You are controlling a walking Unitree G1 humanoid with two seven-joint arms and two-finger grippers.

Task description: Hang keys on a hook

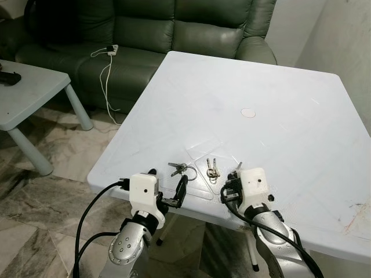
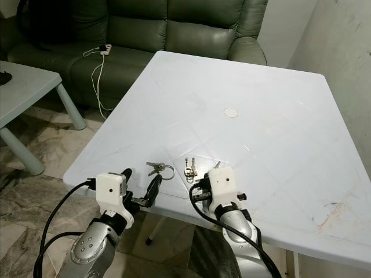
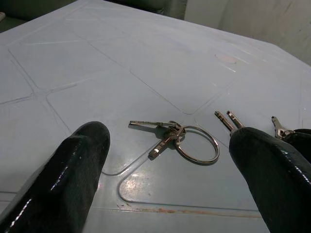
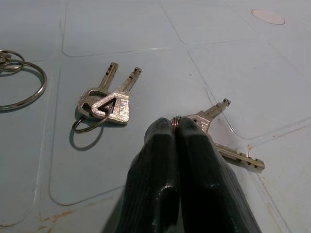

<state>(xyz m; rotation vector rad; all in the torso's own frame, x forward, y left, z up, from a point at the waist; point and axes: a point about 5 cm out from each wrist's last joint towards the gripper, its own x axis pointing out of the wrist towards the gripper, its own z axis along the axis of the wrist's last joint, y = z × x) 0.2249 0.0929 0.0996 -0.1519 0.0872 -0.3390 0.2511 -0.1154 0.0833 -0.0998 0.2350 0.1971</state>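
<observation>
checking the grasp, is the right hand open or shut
Shut. The right hand has its two black fingers pressed together, pinching the ring of a key set that lies on the white table.

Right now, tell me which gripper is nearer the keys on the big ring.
Left. The left gripper is open just short of the big-ring keys; the right gripper is shut on another key set.

Home living room: dark green leather sofa (image 1: 174, 29) at upper frame, charger cable (image 1: 104, 75) on seat, marble-pattern floor tiles (image 1: 46, 191), white plastic table (image 1: 261, 133), small side table (image 1: 29, 92) upper left.
</observation>
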